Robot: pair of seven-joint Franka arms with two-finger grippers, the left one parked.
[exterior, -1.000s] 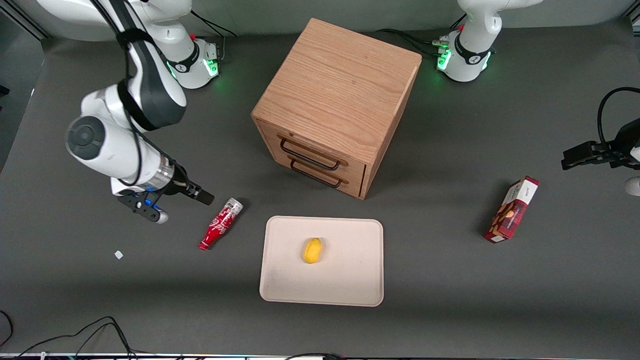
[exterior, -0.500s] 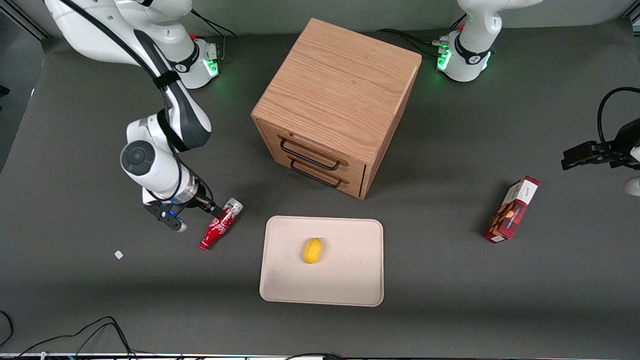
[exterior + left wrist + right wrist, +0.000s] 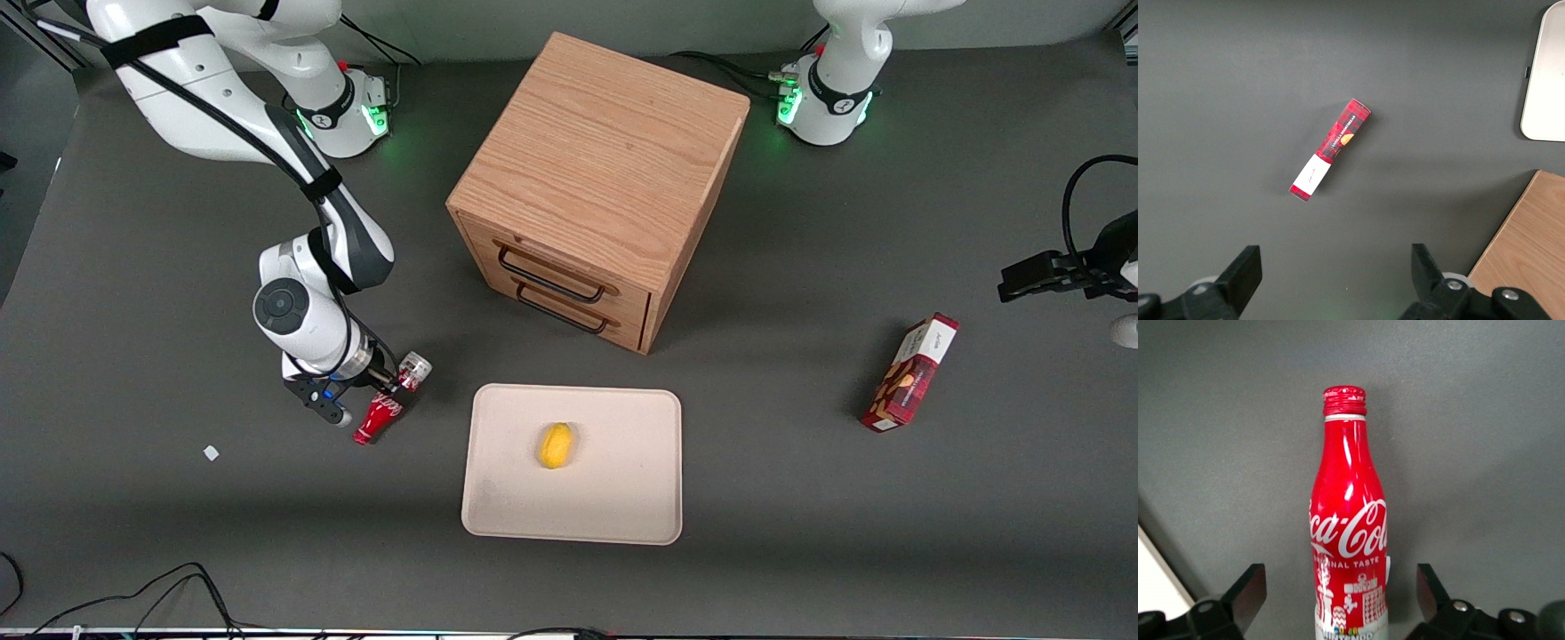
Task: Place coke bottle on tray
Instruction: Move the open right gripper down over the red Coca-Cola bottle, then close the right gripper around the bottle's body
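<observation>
The coke bottle lies on its side on the dark table, a slim red bottle with white script, its cap end nearer the front camera than its silvery base. My gripper is low over the bottle's base half. In the right wrist view the gripper is open, a finger on each side of the coke bottle with a gap to both. The cream tray lies flat beside the bottle, toward the parked arm's end. A corner of the tray shows in the right wrist view.
A yellow fruit lies on the tray. A wooden two-drawer cabinet stands farther from the front camera than the tray. A red snack box lies toward the parked arm's end. A small white scrap lies toward the working arm's end.
My arm has swung toward the bottle and come down. The gripper, which was short of the bottle's base a second ago, now straddles the bottle. The bottle has not moved.
</observation>
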